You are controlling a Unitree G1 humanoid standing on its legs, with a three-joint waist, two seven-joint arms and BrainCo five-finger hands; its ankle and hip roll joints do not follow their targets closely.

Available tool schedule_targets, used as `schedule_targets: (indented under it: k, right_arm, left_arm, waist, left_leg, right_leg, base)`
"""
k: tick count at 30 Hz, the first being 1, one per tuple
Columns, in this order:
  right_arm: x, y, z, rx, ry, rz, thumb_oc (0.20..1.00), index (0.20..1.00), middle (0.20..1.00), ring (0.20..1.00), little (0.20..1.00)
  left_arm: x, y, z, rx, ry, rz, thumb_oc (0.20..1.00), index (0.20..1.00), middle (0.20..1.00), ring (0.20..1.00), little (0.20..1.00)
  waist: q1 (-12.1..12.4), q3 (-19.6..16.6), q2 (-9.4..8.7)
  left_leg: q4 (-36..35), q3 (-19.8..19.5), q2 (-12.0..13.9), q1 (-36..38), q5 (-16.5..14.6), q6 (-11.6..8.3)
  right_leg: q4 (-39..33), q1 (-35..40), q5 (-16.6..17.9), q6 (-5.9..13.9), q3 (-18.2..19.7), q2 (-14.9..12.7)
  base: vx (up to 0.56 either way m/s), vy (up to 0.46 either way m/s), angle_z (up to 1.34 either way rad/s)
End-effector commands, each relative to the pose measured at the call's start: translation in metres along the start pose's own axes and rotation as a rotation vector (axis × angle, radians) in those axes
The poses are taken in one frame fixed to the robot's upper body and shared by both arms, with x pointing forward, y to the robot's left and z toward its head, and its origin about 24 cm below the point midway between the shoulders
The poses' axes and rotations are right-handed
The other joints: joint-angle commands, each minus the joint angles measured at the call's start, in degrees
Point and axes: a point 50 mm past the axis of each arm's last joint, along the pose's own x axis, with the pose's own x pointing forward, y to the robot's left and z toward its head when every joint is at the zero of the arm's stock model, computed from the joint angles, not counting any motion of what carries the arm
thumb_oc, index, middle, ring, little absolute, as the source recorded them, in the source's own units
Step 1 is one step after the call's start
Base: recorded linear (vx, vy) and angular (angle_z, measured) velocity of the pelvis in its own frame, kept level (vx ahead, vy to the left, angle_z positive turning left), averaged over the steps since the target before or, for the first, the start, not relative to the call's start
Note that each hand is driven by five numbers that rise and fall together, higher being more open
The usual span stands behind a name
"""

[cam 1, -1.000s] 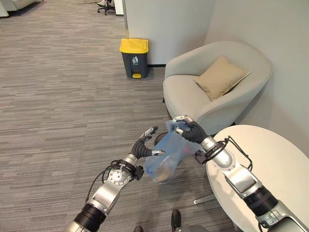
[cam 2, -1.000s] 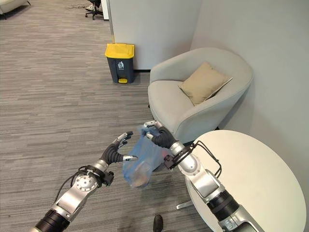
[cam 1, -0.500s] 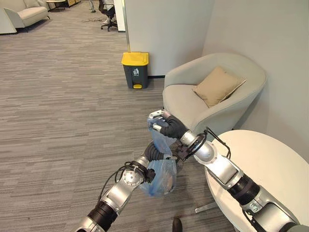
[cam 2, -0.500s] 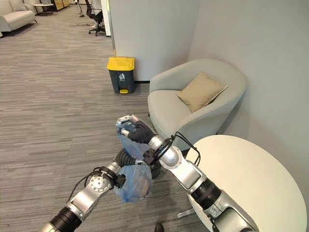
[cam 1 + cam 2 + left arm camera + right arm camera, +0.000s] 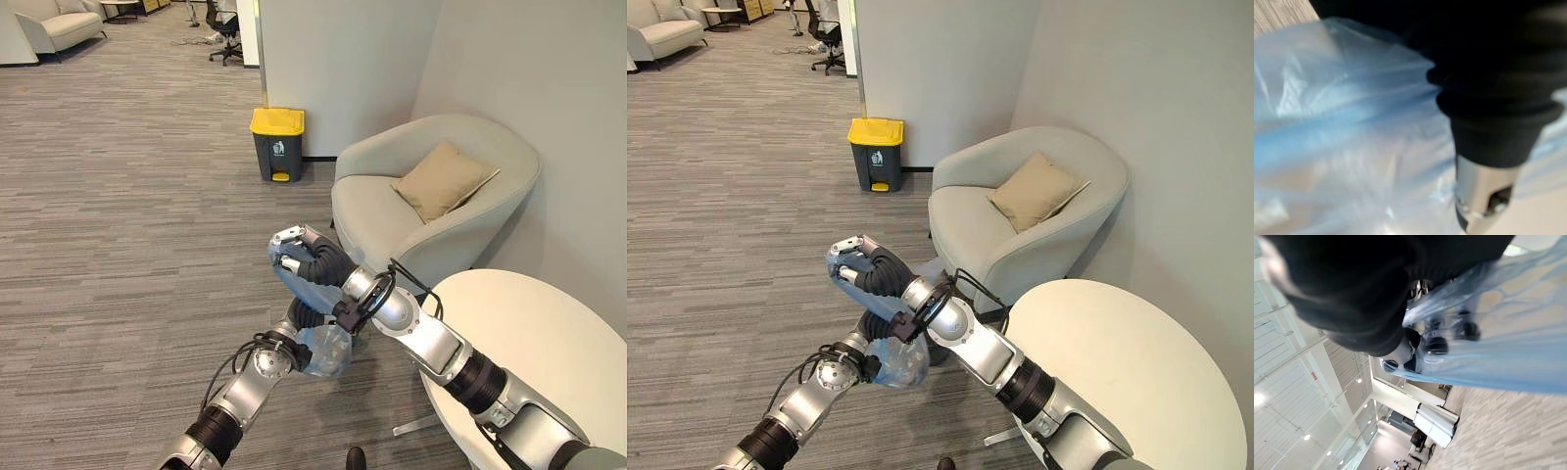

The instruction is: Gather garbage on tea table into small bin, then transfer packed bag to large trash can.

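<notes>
Grey striped carpet (image 5: 118, 196) all round, a white wall corner behind, a beige armchair (image 5: 431, 196) with a tan cushion (image 5: 443, 179) set against it. Round white desk (image 5: 549, 352) just beside the armchair, on the near side, bare on top. Yellow-lidded trash can (image 5: 276, 144) standing on the carpet by the wall corner, on the armchair's far side and well apart from both arms.

Blue plastic bag (image 5: 323, 348) hanging in the air before the armchair's front edge, lumpy with rubbish in the bottom. Right hand (image 5: 297, 253) curled tight on the bag's gathered top, held high. Left hand (image 5: 862, 354) pressed against the bag's lower bulge from behind; fingers buried in the plastic, so cannot tell whether closed on it or merely propping.

Likely risks: thin film tearing or slipping out of the right hand's pinch if the load swings while walking; neck loosening and spilling rubbish onto the carpet; bag brushing or snagging on the armchair's front corner, since both arms cross close beside it. Crossed arms also leave little slack for a correction.

Room to move: wide open carpet away from the armchair, a clear straight run to the trash can; tight only between the armchair and the desk rim.
</notes>
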Motion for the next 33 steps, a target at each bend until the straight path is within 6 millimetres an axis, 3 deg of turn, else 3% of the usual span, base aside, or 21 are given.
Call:
schedule_targets:
  k: [1, 2, 6, 13, 14, 15, 16, 19, 22, 24, 25, 27, 30, 31, 33]
  right_arm:
    - [0.028, -0.001, 0.073, 0.051, -0.353, 0.009, 0.200, 0.200, 0.200, 0.200, 0.200]
    - [0.026, 0.000, 0.067, 0.056, -0.330, 0.013, 0.200, 0.200, 0.200, 0.200, 0.200]
    - [0.022, -0.002, 0.058, 0.035, -0.289, 0.013, 0.200, 0.200, 0.200, 0.200, 0.200]
    - [0.012, -0.013, 0.046, -0.094, -0.228, -0.017, 0.200, 0.200, 0.200, 0.200, 0.200]
    - [0.006, -0.019, 0.041, -0.154, -0.201, -0.033, 0.464, 0.464, 0.464, 0.464, 0.464]
    - [0.004, -0.021, 0.039, -0.179, -0.193, -0.041, 0.573, 0.573, 0.573, 0.573, 0.573]
    - [0.004, -0.021, 0.039, -0.178, -0.191, -0.041, 1.000, 1.000, 1.000, 1.000, 1.000]
    - [-0.008, -0.032, 0.035, -0.327, -0.159, -0.081, 1.000, 1.000, 1.000, 1.000, 1.000]
    - [-0.027, -0.053, 0.041, -0.590, -0.151, -0.182, 1.000, 1.000, 1.000, 1.000, 1.000]
    - [-0.036, -0.062, 0.044, -0.668, -0.144, -0.228, 1.000, 1.000, 1.000, 1.000, 1.000]
    - [-0.037, -0.062, 0.043, -0.667, -0.142, -0.228, 1.000, 1.000, 1.000, 1.000, 1.000]
    - [-0.060, -0.072, 0.031, -0.675, -0.051, -0.287, 1.000, 1.000, 1.000, 1.000, 1.000]
    - [-0.068, -0.074, 0.026, -0.661, -0.016, -0.299, 1.000, 1.000, 1.000, 1.000, 1.000]
    - [-0.085, -0.078, 0.012, -0.607, 0.073, -0.326, 1.000, 1.000, 1.000, 1.000, 1.000]
    - [-0.105, -0.083, -0.006, -0.543, 0.185, -0.357, 1.000, 1.000, 1.000, 1.000, 1.000]
  left_arm:
    - [0.023, -0.005, 0.035, 0.065, -0.141, -0.016, 0.200, 0.200, 0.200, 0.200, 0.200]
    - [0.025, 0.000, 0.047, 0.035, -0.193, 0.008, 0.200, 0.200, 0.200, 0.200, 0.200]
    - [0.025, 0.013, 0.064, -0.033, -0.268, 0.044, 0.200, 0.200, 0.200, 0.200, 0.200]
    - [0.014, 0.030, 0.072, -0.112, -0.327, 0.095, 0.200, 0.200, 0.200, 0.200, 0.200]
    - [0.010, 0.036, 0.069, -0.130, -0.327, 0.115, 0.200, 0.200, 0.200, 0.200, 0.200]
    - [0.008, 0.038, 0.068, -0.136, -0.328, 0.124, 0.200, 0.200, 0.200, 0.200, 0.200]
    - [0.008, 0.038, 0.068, -0.137, -0.326, 0.124, 0.200, 0.200, 0.200, 0.200, 0.200]
    - [-0.001, 0.047, 0.056, -0.168, -0.294, 0.163, 0.200, 0.200, 0.200, 0.200, 0.200]
    - [-0.014, 0.057, 0.030, -0.207, -0.196, 0.226, 0.200, 0.200, 0.200, 0.200, 0.200]
    - [-0.021, 0.062, 0.016, -0.216, -0.147, 0.257, 0.200, 0.200, 0.200, 0.200, 0.200]
    - [-0.021, 0.062, 0.016, -0.216, -0.145, 0.256, 0.200, 0.200, 0.200, 0.200, 0.200]
    - [-0.037, 0.068, -0.015, -0.241, -0.018, 0.302, 0.200, 0.200, 0.200, 0.200, 0.200]
    - [-0.042, 0.070, -0.023, -0.251, 0.013, 0.314, 0.200, 0.200, 0.200, 0.200, 0.200]
    - [-0.053, 0.074, -0.039, -0.263, 0.076, 0.339, 0.200, 0.200, 0.200, 0.200, 0.200]
    - [-0.062, 0.081, -0.051, -0.274, 0.121, 0.367, 0.200, 0.200, 0.200, 0.200, 0.200]
  waist:
    - [-0.1, -0.2, -1.30]
    - [-0.2, -0.1, -1.20]
    - [-0.3, -0.1, -0.94]
    - [-0.2, -0.3, -0.58]
    - [-0.2, -0.4, -0.55]
    - [-0.2, -0.4, -0.58]
    - [-0.2, -0.4, -0.51]
    - [-0.1, -0.4, -0.47]
    - [-0.3, -0.6, -0.01]
    - [-0.6, -0.4, 0.13]
    - [-0.5, -0.5, 0.20]
    - [-1.1, -0.4, 0.63]
    - [-1.2, -0.5, 0.73]
    - [-1.4, -0.5, 0.93]
    - [-1.7, -0.3, 1.03]
  left_leg:
    - [-0.4, -0.7, -0.3, -2.3, -2.8, -0.12]
    - [-0.4, -0.7, -0.3, -2.3, -2.8, -0.14]
    - [-0.5, -0.8, -0.4, -2.2, -2.8, -0.15]
    - [-0.7, -0.8, -0.4, -2.0, -2.8, -0.12]
    - [-0.6, -0.8, -0.5, -2.0, -2.8, -0.12]
    - [-0.5, -0.8, -0.5, -2.4, -2.4, -0.07]
    - [-0.6, -0.9, -0.5, -2.0, -2.8, -0.11]
    - [-0.5, -0.9, -0.6, -2.4, -2.4, 0.00]
    - [-0.7, -0.8, -0.6, -1.8, -2.8, 0.05]
    - [-0.5, -0.8, -0.5, -2.1, -2.4, 0.11]
    - [-0.7, -0.8, -0.5, -1.7, -2.8, 0.08]
    - [-0.7, -0.6, -0.4, -1.4, -2.8, 0.09]
    - [-0.8, -0.5, -0.4, -1.4, -2.8, 0.07]
    - [-0.7, -0.5, -0.4, -1.3, -2.8, 0.05]
    - [-0.7, -0.4, -0.4, -1.4, -2.7, 0.00]
  right_leg:
    - [4.7, 3.5, -12.6, 4.48, -0.6, -2.7]
    - [4.7, 3.5, -12.5, 4.51, -0.6, -2.7]
    - [4.7, 3.6, -12.5, 4.58, -0.6, -2.8]
    - [4.3, 3.9, -12.4, 4.68, -0.6, -2.9]
    - [4.3, 3.8, -12.4, 4.73, -0.6, -3.0]
    - [4.4, 3.5, -12.0, 4.69, -0.5, -3.0]
    - [4.3, 3.9, -12.4, 4.75, -0.6, -3.0]
    - [4.4, 3.5, -12.0, 4.77, -0.7, -3.0]
    - [4.3, 4.0, -12.5, 4.94, -0.6, -3.0]
    - [4.3, 3.7, -12.0, 4.96, -0.4, -3.0]
    - [4.3, 4.0, -12.4, 5.02, -0.4, -3.0]
    - [4.2, 4.2, -12.5, 5.06, -0.3, -2.9]
    - [4.2, 4.2, -12.5, 5.08, -0.3, -2.9]
    - [4.1, 4.3, -12.6, 5.08, -0.2, -2.9]
    - [4.1, 4.2, -12.6, 5.08, -0.1, -2.9]
  base:
    - [0.00, 0.000, 0.00]
    - [0.00, 0.000, 0.00]
    - [0.00, 0.000, 0.00]
    - [0.00, -0.001, 0.00]
    - [0.00, 0.000, 0.00]
    - [0.00, 0.000, 0.00]
    - [0.00, 0.000, 0.00]
    - [0.03, -0.008, 0.00]
    - [0.02, -0.009, 0.00]
    - [0.00, -0.007, -0.03]
    - [0.00, -0.016, -0.06]
    - [0.02, -0.012, -0.04]
    - [0.00, 0.000, 0.00]
    - [0.01, -0.020, -0.04]
    - [0.00, 0.000, 0.00]
